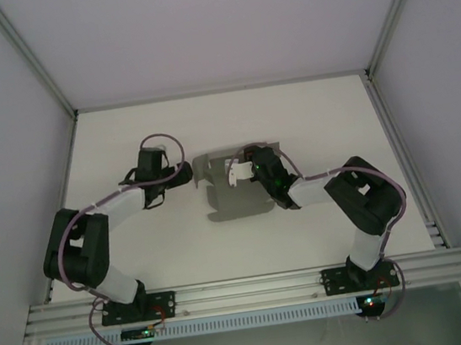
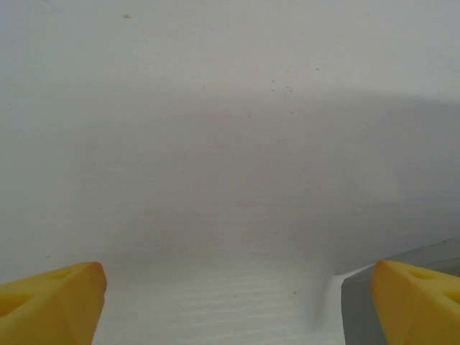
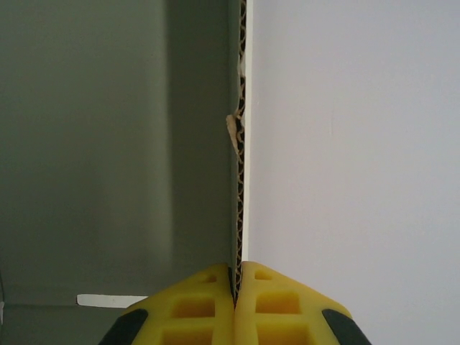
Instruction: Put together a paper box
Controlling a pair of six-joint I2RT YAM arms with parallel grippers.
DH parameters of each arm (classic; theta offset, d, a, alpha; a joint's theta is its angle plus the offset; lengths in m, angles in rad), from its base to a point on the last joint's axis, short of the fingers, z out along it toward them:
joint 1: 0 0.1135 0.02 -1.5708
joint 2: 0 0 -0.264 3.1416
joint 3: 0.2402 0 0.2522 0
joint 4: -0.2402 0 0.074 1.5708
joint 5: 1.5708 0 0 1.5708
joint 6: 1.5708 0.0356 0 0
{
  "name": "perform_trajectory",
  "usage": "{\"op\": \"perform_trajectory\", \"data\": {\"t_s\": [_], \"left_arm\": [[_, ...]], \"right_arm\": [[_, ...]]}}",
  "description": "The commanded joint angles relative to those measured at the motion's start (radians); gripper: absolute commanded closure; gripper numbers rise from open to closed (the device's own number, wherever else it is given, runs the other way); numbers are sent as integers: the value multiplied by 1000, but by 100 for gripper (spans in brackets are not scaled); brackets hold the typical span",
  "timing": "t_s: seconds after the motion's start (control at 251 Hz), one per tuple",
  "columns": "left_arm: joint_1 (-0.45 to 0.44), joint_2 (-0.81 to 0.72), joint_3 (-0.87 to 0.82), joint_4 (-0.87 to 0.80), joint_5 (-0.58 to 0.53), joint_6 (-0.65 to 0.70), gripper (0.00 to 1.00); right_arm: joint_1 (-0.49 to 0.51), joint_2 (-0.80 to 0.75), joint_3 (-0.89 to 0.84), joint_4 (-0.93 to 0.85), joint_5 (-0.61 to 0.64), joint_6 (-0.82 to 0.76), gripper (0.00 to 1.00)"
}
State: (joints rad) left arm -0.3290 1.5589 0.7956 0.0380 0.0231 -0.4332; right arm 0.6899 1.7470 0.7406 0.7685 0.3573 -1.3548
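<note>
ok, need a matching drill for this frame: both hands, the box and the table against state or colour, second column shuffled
1. left hand
2. right hand
3. paper box
4. table

A. white
B. shut on a cardboard edge
C. grey, between the two hands
D. open, fingers wide apart

Pairs: 1-D, 2-B, 3-C, 4-A

We see soft, even overhead light in the top view, with only faint shadows on the table (image 1: 309,120). In the left wrist view a broad dim band crosses mid-frame, and the fingertips (image 2: 50,305) at the bottom corners blur. In the right wrist view the box (image 3: 86,144) at left lies shaded; the right half is bright.
</note>
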Motion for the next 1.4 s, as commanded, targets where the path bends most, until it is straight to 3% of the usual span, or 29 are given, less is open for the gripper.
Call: {"op": "perform_trajectory", "data": {"t_s": [0.0,0.104,0.319,0.583,0.898,1.03,1.293,1.397], "left_arm": [[2,-1,1,84,135,59,10],[-9,-2,-20,162,252,98,14],[-53,40,0,205,325,135,22],[-103,117,44,202,325,153,42],[-141,181,45,362,368,90,46],[-183,207,34,403,293,118,47],[-262,221,41,453,-3,163,42],[-278,218,50,450,-12,174,41]], "right_arm": [[1,21,6,7,33,-17,100],[2,23,3,15,43,-12,100],[12,32,9,15,68,-4,100],[20,34,2,14,82,12,100],[34,2,-7,0,69,81,100],[34,-28,-10,-67,44,127,100],[36,-50,4,-224,-4,177,100],[33,-51,51,-359,-27,237,100]]}}
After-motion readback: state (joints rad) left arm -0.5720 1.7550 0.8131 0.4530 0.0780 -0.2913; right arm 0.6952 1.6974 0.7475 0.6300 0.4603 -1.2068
